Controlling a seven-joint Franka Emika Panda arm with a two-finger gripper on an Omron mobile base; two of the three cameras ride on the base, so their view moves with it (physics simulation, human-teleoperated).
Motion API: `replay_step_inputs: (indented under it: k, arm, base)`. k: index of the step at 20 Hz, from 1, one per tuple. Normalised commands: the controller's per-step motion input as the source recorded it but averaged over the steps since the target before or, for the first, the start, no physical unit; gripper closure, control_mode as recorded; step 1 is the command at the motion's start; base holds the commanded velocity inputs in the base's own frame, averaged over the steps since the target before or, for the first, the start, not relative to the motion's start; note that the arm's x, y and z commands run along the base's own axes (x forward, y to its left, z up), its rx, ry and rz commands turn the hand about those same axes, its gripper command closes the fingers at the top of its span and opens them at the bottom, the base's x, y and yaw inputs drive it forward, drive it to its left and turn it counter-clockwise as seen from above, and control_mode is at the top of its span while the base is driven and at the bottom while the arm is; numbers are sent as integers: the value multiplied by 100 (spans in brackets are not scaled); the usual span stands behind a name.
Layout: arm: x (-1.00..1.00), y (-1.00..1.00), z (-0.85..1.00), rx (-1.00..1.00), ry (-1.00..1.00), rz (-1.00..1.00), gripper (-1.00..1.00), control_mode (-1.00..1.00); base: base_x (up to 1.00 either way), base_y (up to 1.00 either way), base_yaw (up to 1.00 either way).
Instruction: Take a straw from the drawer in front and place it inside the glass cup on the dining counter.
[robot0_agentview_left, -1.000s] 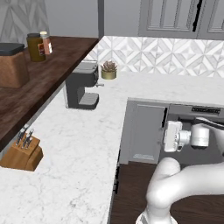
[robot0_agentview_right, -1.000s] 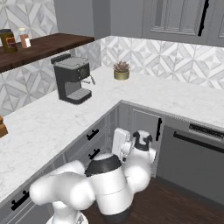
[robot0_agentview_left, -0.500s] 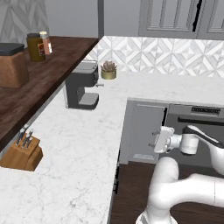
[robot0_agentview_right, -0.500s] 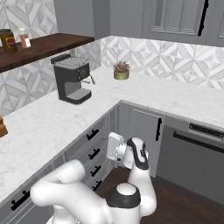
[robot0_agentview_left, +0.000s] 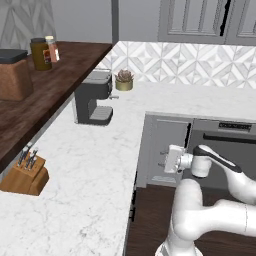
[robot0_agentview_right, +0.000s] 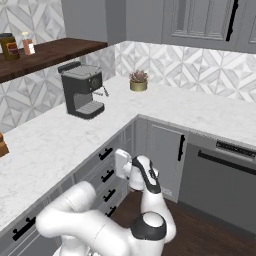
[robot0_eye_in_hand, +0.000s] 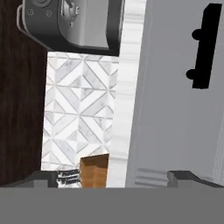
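Note:
My gripper hangs open and empty below the counter edge, in front of the grey cabinet fronts at the inner corner; it is also in the right base view. In the hand view, which is rolled sideways, its fingertips stand wide apart before a shut grey front with a black bar handle. The grey drawer fronts under the counter are all shut, and I cannot tell which is the drawer. The straw is hidden. The glass cup and the dining counter are out of view.
On the white marble worktop stand a dark coffee machine, a small potted plant and a wooden knife block. A dark wooden shelf with jars runs along the left. An oven front is at the right.
The arm has swung left and the gripper has moved toward the cabinet fronts at the corner. Its jaws stay open.

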Motion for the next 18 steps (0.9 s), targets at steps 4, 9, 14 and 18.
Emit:
replay_step_inputs:
  k: [4,9,14,18]
  arm:
    - [62,21,-35,-5,4,-11,-100,-100]
    - [53,23,-46,-8,3,-11,-100,-100]
    - [31,18,-30,-6,1,-6,-100,-100]
    - [33,20,-24,-3,0,-5,-100,-100]
  base:
    - [0,0,0]
    - [0,0,0]
    - [0,0,0]
    - [0,0,0]
